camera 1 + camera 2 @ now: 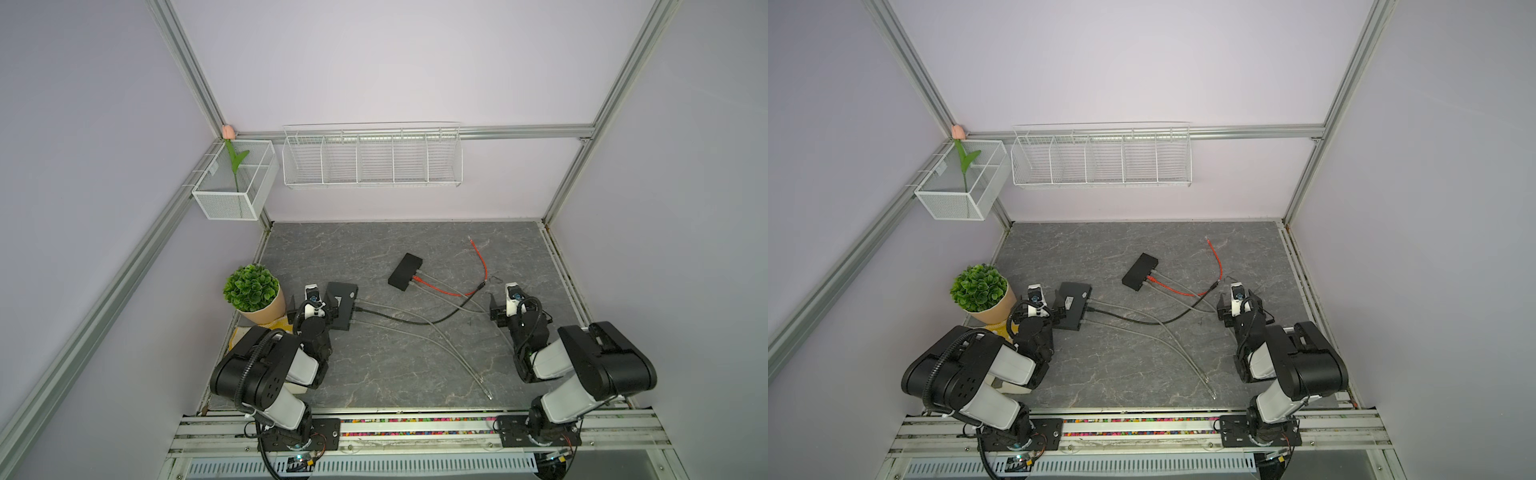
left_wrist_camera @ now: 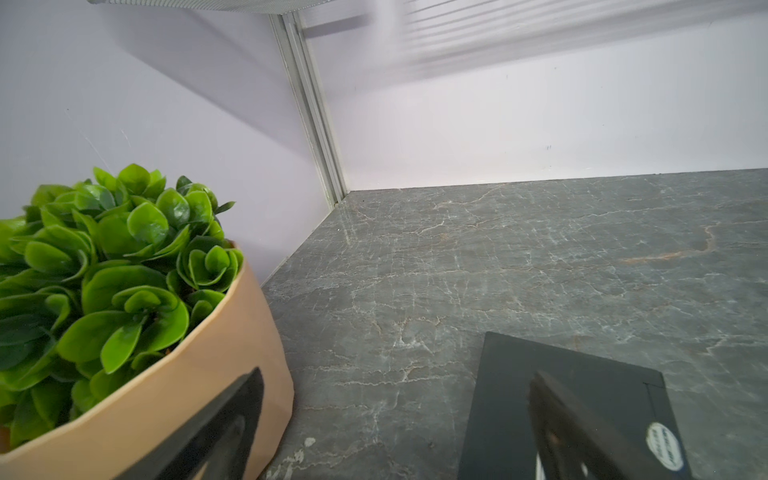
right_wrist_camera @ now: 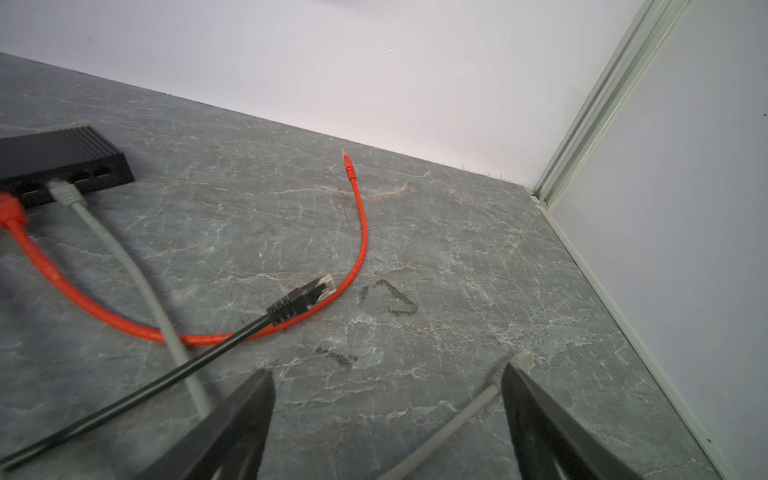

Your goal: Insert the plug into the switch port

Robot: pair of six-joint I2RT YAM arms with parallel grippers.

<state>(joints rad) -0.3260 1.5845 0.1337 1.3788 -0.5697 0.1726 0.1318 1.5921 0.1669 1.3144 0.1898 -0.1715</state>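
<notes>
The right gripper (image 3: 384, 378), jaws spread and empty, hangs just short of the loose black plug (image 3: 309, 291), which lies across the red cable (image 3: 361, 232), apart from the switch (image 3: 62, 160). The left gripper (image 2: 395, 376), equally open, hovers over a second switch (image 2: 507, 395) beside the potted plant (image 2: 104, 270). Grasp and insertion both appear outstanding, and only the right wrist view resolves the switch's free ports (image 3: 97, 172).

left end effector (image 2: 395, 415): jaws wide | right end effector (image 3: 388, 399): jaws wide

Grey marbled surface (image 1: 374, 374), pale veins. Black switch (image 1: 405, 271); red cable (image 3: 365, 232), black cable (image 3: 282, 309), grey cable (image 3: 129, 266). Green plant (image 2: 104, 270), tan pot (image 2: 187, 357). Lilac walls (image 1: 415, 62).
</notes>
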